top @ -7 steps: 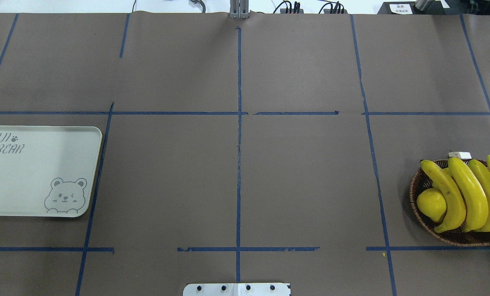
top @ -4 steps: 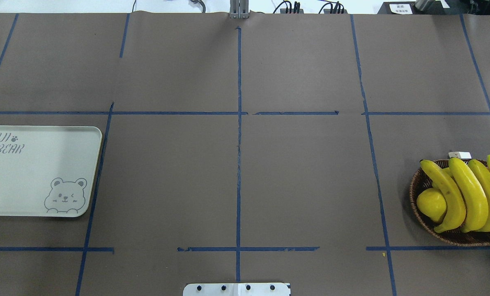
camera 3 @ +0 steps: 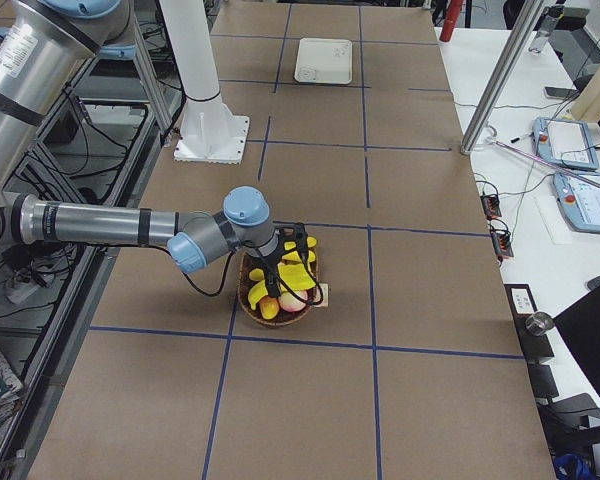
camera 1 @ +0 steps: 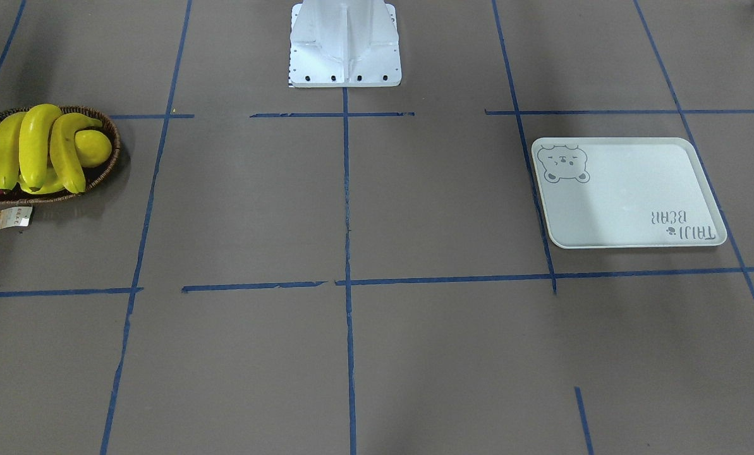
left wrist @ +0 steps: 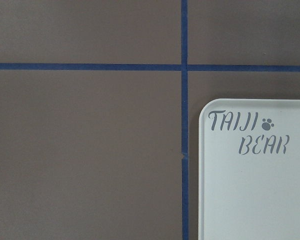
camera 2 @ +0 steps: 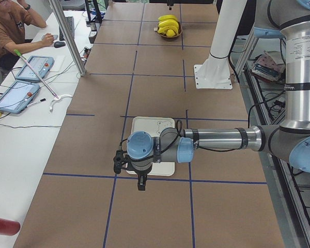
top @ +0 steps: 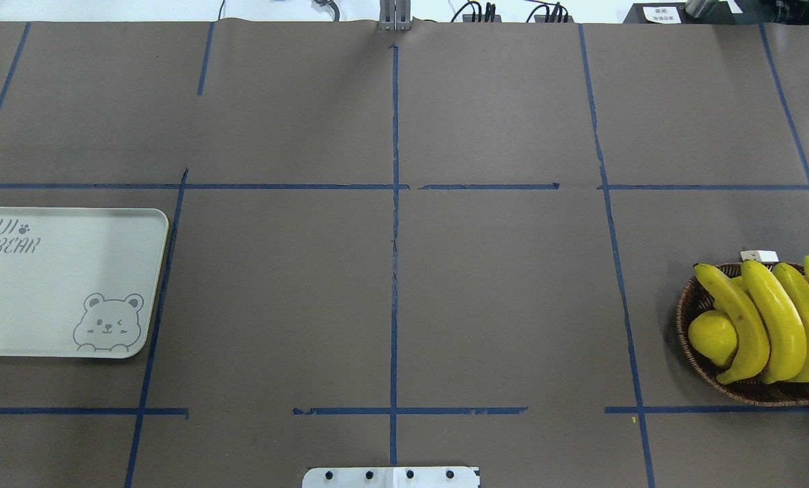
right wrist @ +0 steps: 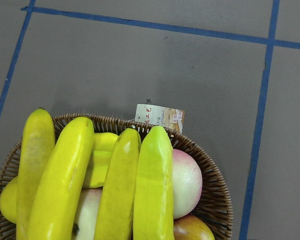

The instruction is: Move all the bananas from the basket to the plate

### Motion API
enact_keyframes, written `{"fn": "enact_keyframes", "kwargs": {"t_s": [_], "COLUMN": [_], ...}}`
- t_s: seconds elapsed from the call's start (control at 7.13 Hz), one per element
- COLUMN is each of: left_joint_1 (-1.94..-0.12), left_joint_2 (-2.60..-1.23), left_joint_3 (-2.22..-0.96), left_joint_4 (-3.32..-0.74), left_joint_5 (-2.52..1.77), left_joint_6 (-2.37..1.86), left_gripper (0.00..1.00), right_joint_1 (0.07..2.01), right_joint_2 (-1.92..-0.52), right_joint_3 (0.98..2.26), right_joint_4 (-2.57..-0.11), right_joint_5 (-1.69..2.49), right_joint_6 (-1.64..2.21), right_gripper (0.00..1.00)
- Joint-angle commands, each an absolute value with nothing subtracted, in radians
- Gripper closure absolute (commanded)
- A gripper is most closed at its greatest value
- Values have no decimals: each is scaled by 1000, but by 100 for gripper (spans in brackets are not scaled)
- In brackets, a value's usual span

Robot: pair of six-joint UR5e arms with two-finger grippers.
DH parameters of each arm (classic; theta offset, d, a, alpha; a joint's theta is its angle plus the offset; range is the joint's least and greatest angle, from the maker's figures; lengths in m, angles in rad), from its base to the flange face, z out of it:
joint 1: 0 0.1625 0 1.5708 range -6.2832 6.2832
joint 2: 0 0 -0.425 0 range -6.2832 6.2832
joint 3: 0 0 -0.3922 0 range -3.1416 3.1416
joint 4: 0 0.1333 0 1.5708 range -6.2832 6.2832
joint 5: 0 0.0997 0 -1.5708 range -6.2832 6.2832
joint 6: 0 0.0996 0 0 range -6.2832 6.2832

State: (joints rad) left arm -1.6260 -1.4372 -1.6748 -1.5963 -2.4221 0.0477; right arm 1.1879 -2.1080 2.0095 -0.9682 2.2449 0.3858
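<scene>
**Front-facing view.** Four bananas (camera 1: 35, 148) are lying side by side across the basket (camera 1: 115, 158) at the view's left edge (the robot's right side). A lemon (camera 1: 92, 146) is resting against the banana nearest the table's centre. A paper tag (camera 1: 12, 217) is lying on the table just beside the rim. The plate (camera 1: 629, 196) is sitting bare on the opposite side, well apart from the basket.

**Overhead view.** Same layout, mirrored: the plate is lying at the left edge and the basket at the right edge, both partly cut by the frame.

**Ext. left view.** The left gripper (camera 2: 140, 182) is hanging fingers-down over the plate's near edge. Whether its fingers are apart or together cannot be told.

**Ext. right view.** The right gripper (camera 3: 288, 262) is hanging just over the bananas in the basket. Its finger state likewise cannot be told.

**L wrist view.** The camera is looking down on the plate's lettered corner & crossing blue tape lines.

**R wrist view.** All 4 bananas are lying in the basket, w/ a peach (right wrist: 186, 177) showing beside the rightmost one.
</scene>
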Motion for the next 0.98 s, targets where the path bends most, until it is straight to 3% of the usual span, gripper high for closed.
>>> {"fn": "enact_keyframes", "kwargs": {"t_s": [0.0, 0.84], "left_joint_1": [-1626, -1625], "left_joint_2": [-1430, -1430], "left_joint_3": [-1683, -1678], "left_joint_4": [-1597, -1597], "left_joint_5": [-2421, -2422], "left_joint_6": [49, 54], "left_gripper": [0, 0], "right_joint_1": [1089, 1046], "right_joint_2": [-2120, -2103], "right_joint_3": [1996, 1953], "right_joint_4": [-966, -969], "right_joint_5": [2192, 2191], "right_joint_6": [387, 388], "right_gripper": [1, 5]}}
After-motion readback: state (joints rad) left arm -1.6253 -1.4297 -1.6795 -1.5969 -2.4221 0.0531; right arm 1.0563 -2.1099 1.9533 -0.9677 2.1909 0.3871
